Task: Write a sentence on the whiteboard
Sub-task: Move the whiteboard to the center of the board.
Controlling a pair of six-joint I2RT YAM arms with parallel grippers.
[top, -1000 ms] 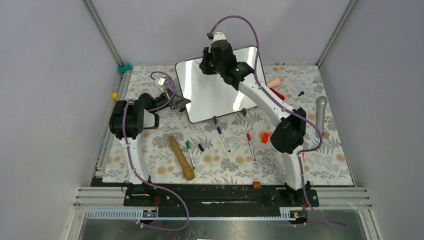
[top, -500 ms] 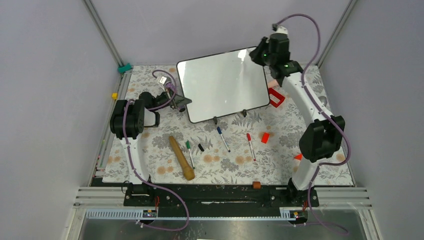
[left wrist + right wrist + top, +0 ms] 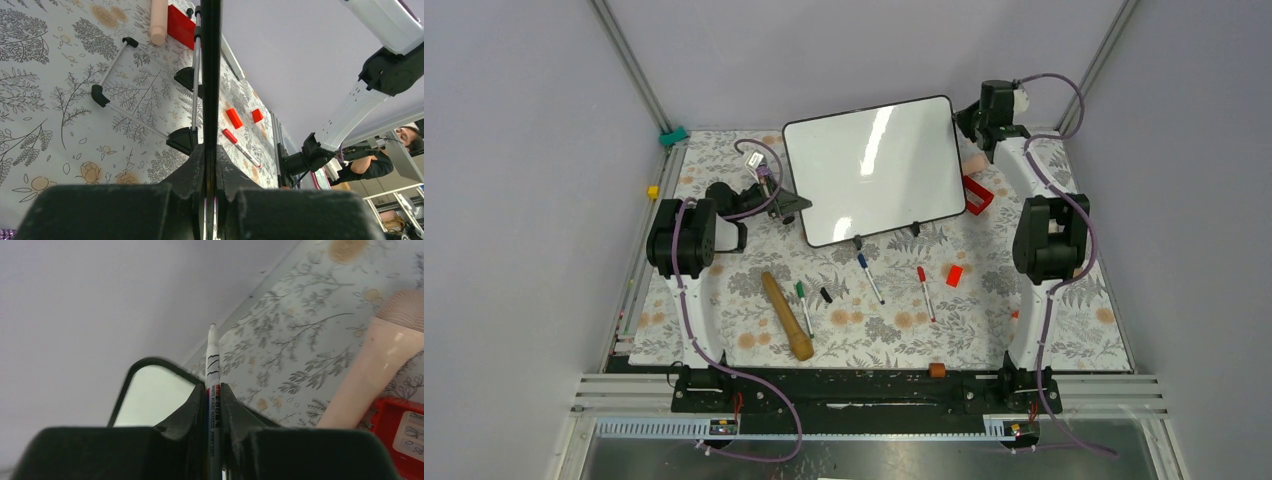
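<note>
Left claw (image 3: pixel 790 208) clamped on the left edge of the large glossy white, black-framed whiteboard (image 3: pixel 874 170). Board stands tilted at far middle of floral-patterned worktop (image 3: pixel 1074 330). Right claw (image 3: pixel 212 392), off the board's far right corner, pinches a thin white marker pen (image 3: pixel 212 352).

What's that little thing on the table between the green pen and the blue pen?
A small black piece, maybe a pen cap, lies on the flowery mat between the green pen and the blue pen. The top view shows it.
</note>
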